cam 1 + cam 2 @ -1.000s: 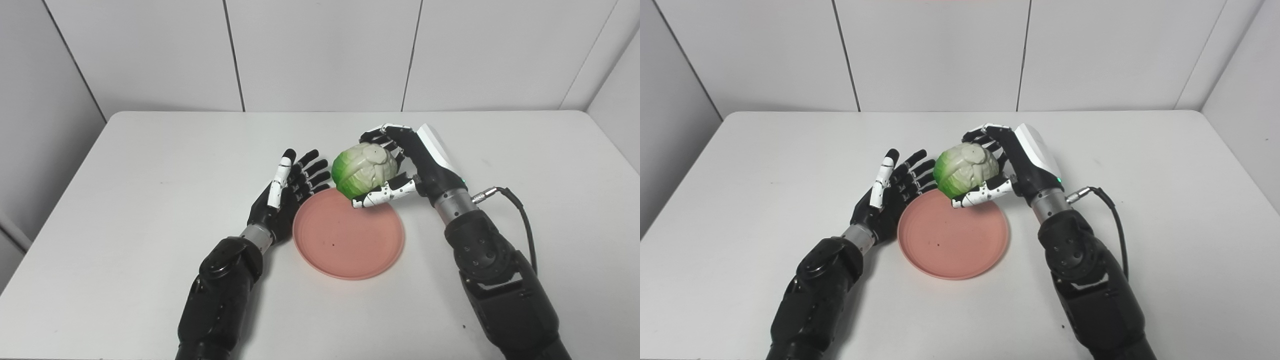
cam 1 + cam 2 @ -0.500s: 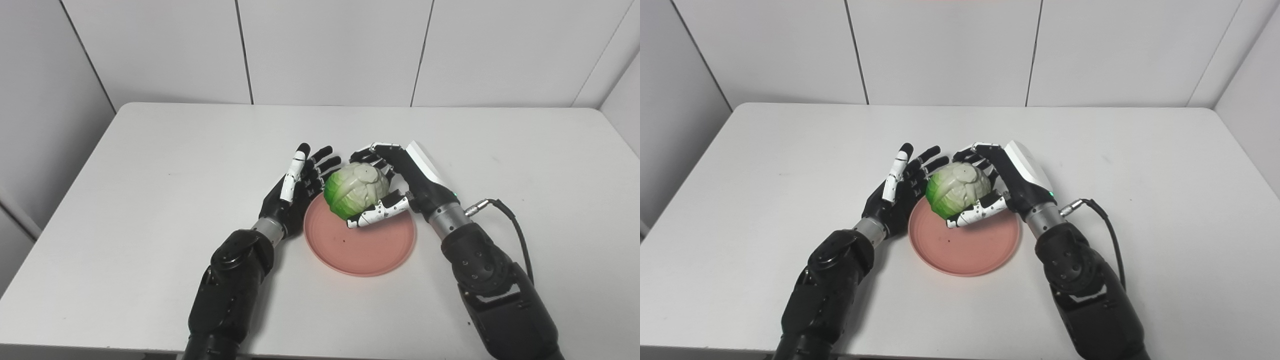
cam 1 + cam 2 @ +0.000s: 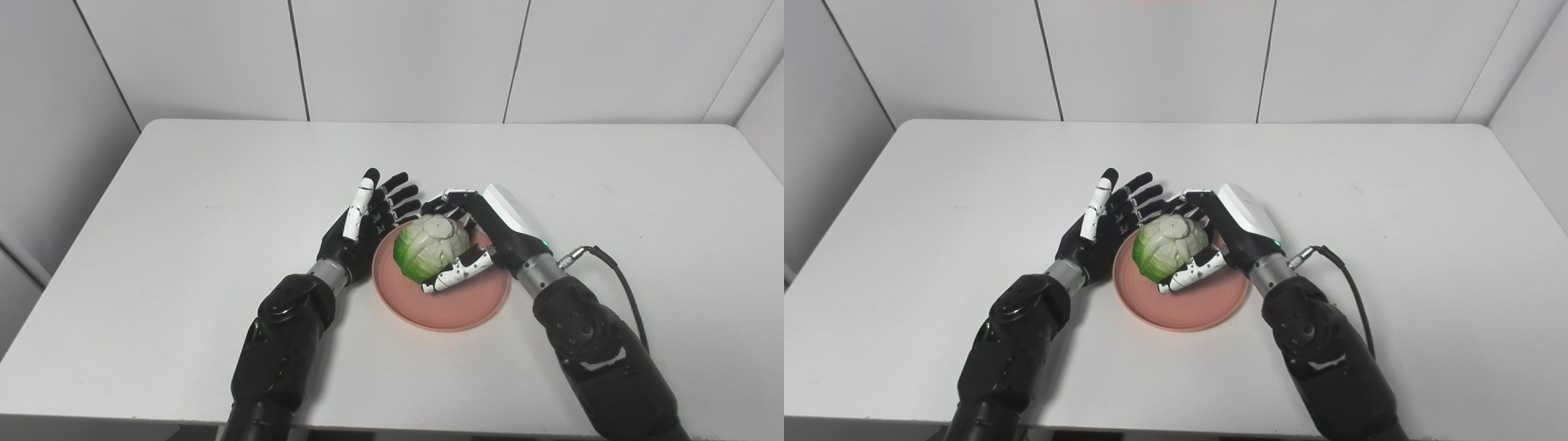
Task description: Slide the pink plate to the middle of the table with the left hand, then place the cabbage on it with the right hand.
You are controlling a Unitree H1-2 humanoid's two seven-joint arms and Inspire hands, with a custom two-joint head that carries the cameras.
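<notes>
The right hand [image 3: 490, 236] is wrapped around the cabbage [image 3: 430, 247], fingers [image 3: 450, 205] curled over its far side and the white-marked thumb [image 3: 456, 275] pressed against its near side. The cabbage sits low inside that grip, over the plate [image 3: 450, 306], its green side turned away from the palm toward the other hand; whether its underside already touches the plate I cannot tell from here. The pink plate lies beneath the right hand, its near rim showing bare just below the thumb, and it is near the middle of the white table [image 3: 184, 202]. The left hand [image 3: 361, 229] holds nothing: its fingers are spread and stretched out away from the robot, palm turned toward the cabbage, standing just beside the plate's rim on the side opposite the right hand. The cabbage is between the two hands, close to the left hand's fingers. A black cable [image 3: 612, 275] loops out from the right wrist.
</notes>
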